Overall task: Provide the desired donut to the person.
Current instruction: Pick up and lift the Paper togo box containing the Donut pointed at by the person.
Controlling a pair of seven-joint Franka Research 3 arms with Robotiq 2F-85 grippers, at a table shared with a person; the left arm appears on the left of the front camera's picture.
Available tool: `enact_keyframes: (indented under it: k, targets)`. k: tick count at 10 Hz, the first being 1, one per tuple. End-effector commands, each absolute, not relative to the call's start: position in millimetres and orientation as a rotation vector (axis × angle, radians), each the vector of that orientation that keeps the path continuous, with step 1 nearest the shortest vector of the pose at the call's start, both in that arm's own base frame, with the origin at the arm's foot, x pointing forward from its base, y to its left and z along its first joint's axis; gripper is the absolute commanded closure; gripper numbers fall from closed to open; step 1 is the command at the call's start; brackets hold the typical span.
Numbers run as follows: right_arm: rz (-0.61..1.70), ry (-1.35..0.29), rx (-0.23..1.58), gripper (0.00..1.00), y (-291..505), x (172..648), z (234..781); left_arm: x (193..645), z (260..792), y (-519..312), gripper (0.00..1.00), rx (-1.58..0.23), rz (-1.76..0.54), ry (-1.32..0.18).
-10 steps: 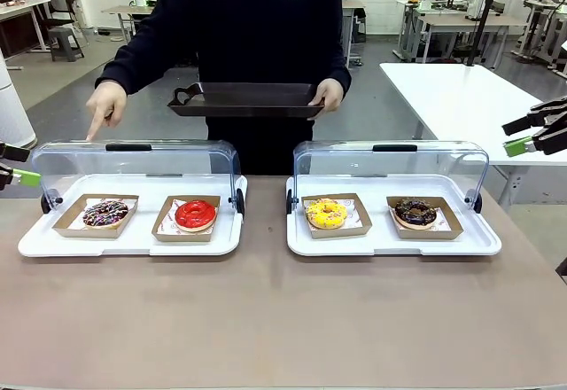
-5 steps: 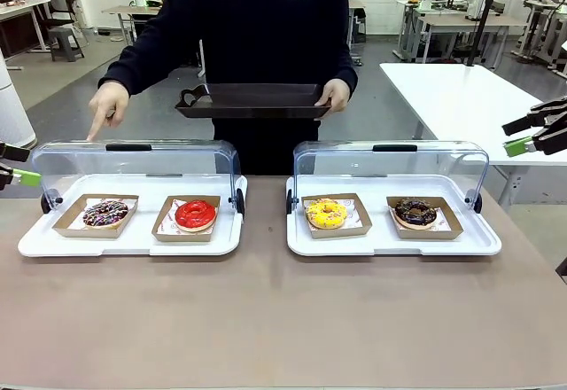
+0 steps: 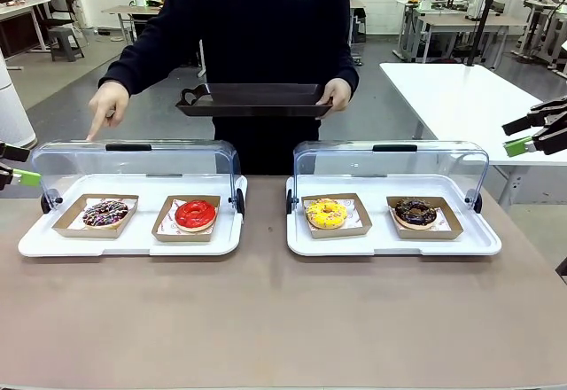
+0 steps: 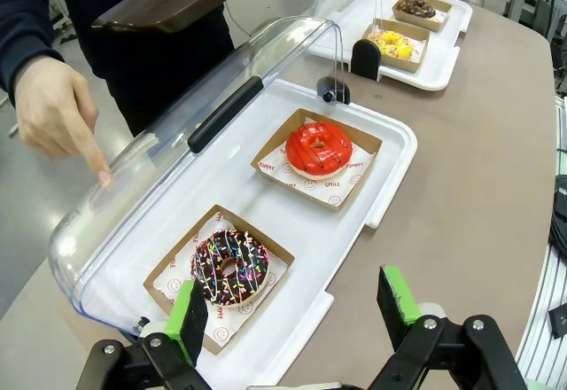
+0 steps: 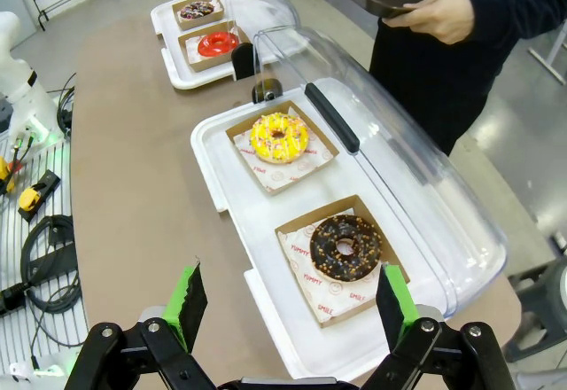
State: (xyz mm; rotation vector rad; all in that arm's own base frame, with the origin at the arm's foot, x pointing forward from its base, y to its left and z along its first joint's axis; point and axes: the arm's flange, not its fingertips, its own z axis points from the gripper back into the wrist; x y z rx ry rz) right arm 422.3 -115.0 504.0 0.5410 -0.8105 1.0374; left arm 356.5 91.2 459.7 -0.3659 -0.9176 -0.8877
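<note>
Pincer L [image 4: 292,306] wide, empty; pincer R [image 5: 288,306] same. Person's hand [image 4: 53,111] pts at lid [image 4: 266,53] over sprinkle donut [image 4: 230,266].

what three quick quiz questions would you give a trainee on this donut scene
1. True or false: the robot's left hand is open and empty.
2. The person's pointing hand points down at the clear cover nearest which donut? A sprinkled chocolate donut; B red; C yellow.
3. Fill in: the person's other hand holds a dark ____.
Key: 1 true; 2 A; 3 tray.
</note>
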Motion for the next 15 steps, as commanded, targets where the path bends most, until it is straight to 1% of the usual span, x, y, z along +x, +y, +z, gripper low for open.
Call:
enact_keyframes:
  k: [1,3,5,6,8,10,11,14,15]
  targets:
    - [1.044,-0.803,0.549,0.0,-114.4,421.8,502.3,359.0,457.7,94.1,0.0,-0.374,-0.899,-0.942]
    - [1.044,-0.803,0.549,0.0,-114.4,421.8,502.3,356.4,459.7,91.3,0.0,-0.366,-0.888,-0.918]
    - [1.044,-0.803,0.549,0.0,-114.4,421.8,502.3,377.1,448.1,75.2,0.0,-0.285,-0.967,-0.784]
    - [1.044,-0.803,0.549,0.0,-114.4,421.8,502.3,382.0,443.7,75.6,0.0,-0.282,-0.978,-0.758]
    - [1.044,-0.803,0.549,0.0,-114.4,421.8,502.3,381.9,431.7,80.0,0.0,-0.163,-1.064,-0.704]
    - [1.044,-0.803,0.549,0.0,-114.4,421.8,502.3,381.8,421.8,80.5,0.0,-0.103,-1.125,-0.675]
    - [1.044,-0.803,0.549,0.0,-114.4,421.8,502.3,384.3,414.1,78.0,0.0,-0.042,-1.188,-0.64]
    - [1.044,-0.803,0.549,0.0,-114.4,421.8,502.3,401.0,392.9,74.7,0.0,0.071,-1.302,-0.527]
    - [1.044,-0.803,0.549,0.0,-114.4,421.8,502.3,408.4,384.4,73.1,0.0,0.116,-1.374,-0.491]
